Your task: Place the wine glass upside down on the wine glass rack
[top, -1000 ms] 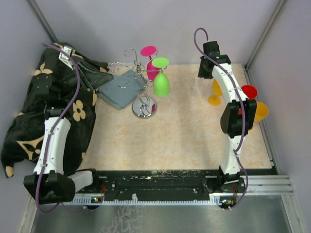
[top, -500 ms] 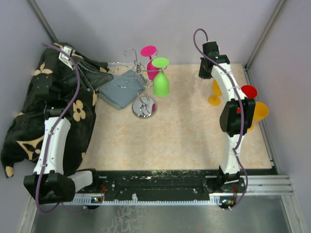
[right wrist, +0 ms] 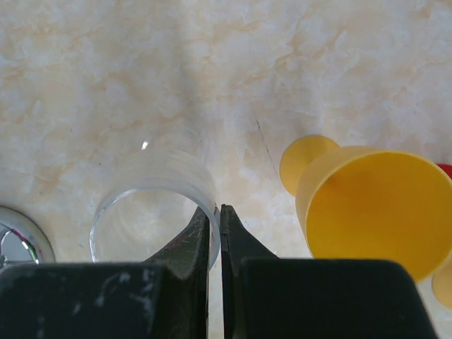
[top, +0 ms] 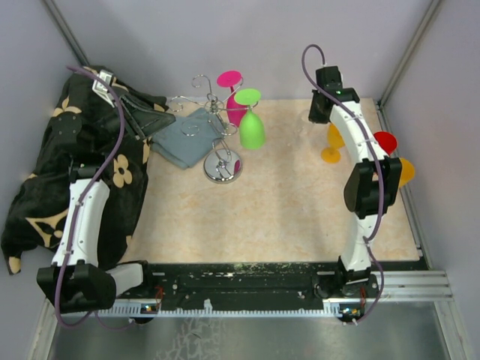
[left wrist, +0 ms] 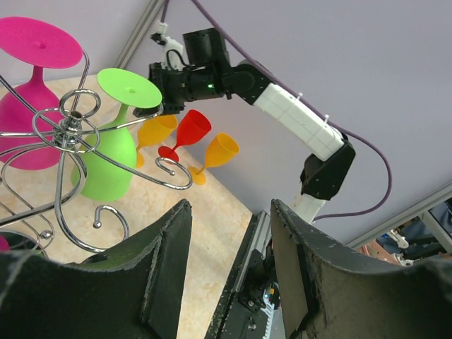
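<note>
The wine glass (right wrist: 152, 212) is clear and stands upright on the table, seen from above in the right wrist view. My right gripper (right wrist: 215, 210) is shut on its rim, one finger inside the bowl and one outside. The wine glass rack (top: 212, 112) is a silver wire stand at the back centre, with a round shiny base (top: 223, 166). A green glass (top: 250, 129) and a pink glass (top: 232, 105) hang upside down on it. My left gripper (left wrist: 229, 205) is open and empty, to the left of the rack (left wrist: 70, 123).
A yellow glass (right wrist: 374, 205) stands just right of the clear one. An orange glass and a red one (top: 385, 141) stand near the right edge. A black flowered cloth (top: 75, 165) covers the left side, and a grey cloth (top: 184, 139) lies beside the rack.
My right gripper has closed onto the clear glass's rim. The right arm's elbow has shifted slightly right. The left arm has stayed still.
</note>
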Action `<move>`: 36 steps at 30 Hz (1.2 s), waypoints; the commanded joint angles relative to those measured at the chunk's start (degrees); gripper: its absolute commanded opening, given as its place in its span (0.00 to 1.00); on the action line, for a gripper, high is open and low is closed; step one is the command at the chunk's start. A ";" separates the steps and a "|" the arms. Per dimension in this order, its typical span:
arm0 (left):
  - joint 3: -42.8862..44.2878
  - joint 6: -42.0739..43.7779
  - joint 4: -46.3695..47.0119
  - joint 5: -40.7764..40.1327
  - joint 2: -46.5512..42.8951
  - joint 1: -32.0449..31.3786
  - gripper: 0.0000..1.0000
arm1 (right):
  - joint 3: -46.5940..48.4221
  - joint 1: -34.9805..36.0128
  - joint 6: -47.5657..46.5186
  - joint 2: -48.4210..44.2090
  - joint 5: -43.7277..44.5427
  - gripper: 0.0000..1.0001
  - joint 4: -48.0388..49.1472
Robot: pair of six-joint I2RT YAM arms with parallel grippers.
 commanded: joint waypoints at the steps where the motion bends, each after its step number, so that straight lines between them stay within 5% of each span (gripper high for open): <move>1: 1.94 -0.69 1.69 -0.28 0.55 0.06 0.55 | -2.20 -0.25 1.78 -12.62 -1.19 0.00 9.02; 20: 1.29 -5.83 6.96 -2.46 1.41 -0.06 0.55 | -20.49 -0.23 16.57 -38.97 -20.26 0.00 38.03; 36: 0.44 -21.75 26.68 -3.72 5.72 -1.41 0.55 | -29.24 -0.23 49.33 -37.53 -47.92 0.00 84.44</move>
